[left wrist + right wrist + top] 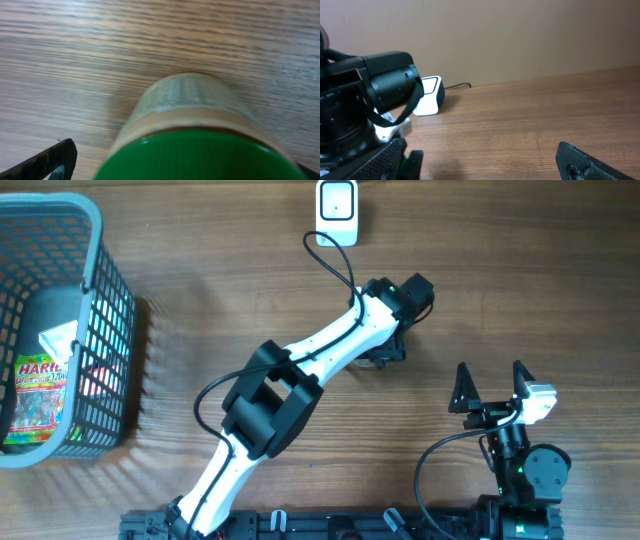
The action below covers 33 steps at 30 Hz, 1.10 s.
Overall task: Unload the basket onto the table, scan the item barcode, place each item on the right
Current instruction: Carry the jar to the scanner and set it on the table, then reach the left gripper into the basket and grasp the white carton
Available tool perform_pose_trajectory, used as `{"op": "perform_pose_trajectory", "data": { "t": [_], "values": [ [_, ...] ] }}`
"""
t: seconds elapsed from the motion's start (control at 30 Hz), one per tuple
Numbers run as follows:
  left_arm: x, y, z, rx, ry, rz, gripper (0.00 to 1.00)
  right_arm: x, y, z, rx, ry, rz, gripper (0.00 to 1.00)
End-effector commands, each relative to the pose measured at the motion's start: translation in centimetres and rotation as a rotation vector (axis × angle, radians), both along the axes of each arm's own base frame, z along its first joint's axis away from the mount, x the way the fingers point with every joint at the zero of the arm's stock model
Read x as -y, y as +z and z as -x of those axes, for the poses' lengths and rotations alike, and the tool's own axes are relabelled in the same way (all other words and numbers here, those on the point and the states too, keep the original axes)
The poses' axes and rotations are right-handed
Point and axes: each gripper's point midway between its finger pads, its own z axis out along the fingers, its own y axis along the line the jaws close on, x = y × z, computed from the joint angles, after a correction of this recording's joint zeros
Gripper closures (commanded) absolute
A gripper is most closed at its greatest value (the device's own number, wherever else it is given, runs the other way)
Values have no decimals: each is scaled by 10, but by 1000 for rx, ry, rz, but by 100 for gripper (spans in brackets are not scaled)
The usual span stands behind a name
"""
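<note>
Loosely straddling green-lidded jar (186, 107) with left gripper (180, 167) spread wide, holding nothing in wide-open right gripper (491, 376); could tip or roll if nudged, hiding barcode from white scanner (338, 205)

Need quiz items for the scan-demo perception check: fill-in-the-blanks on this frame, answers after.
The pale jar on the wooden table has a screw lid coloured ___. The colourful Haribo sweets bag lies ___ the grey plastic mesh basket. The white box-shaped barcode scanner has a cable coloured ___. The right gripper has its jaws ___, holding nothing.
Missing: green; inside; black; open.
</note>
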Motion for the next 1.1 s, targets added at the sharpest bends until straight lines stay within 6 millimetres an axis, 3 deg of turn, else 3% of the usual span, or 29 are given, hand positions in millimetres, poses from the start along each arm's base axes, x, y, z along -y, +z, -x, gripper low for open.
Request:
{"op": "perform_pose_trajectory", "data": {
  "t": [0.0,0.13,0.2,0.23,0.33,0.4,0.47,0.6,0.7,0.83,0.9,1.07],
  "values": [
    [-10,83,-28,193,-18,57,0,2,1,0,6,-12,-6,0],
    [-26,184,-48,363,-52,208,0,2,1,0,6,-12,-6,0],
    [-30,235,-48,437,-113,303,0,2,1,0,6,-12,-7,0],
    [-43,264,-48,491,-106,332,0,2,1,0,6,-12,-6,0],
    [-102,331,-41,634,15,374,0,2,1,0,6,-12,-6,0],
    [-165,362,-27,697,184,379,0,2,1,0,6,-12,-7,0],
    [-222,379,-14,748,320,338,0,2,1,0,6,-12,-7,0],
    [-343,388,21,805,736,215,0,2,1,0,6,-12,-7,0],
    [-418,373,53,771,1044,155,0,2,1,0,6,-12,-7,0],
    [-471,344,70,693,1246,153,0,2,1,0,6,-12,-7,0],
    [-497,316,73,624,1311,144,0,2,1,0,6,-12,-6,0],
    [-532,252,46,515,1151,132,0,2,1,0,6,-12,-6,0]
  ]
}}
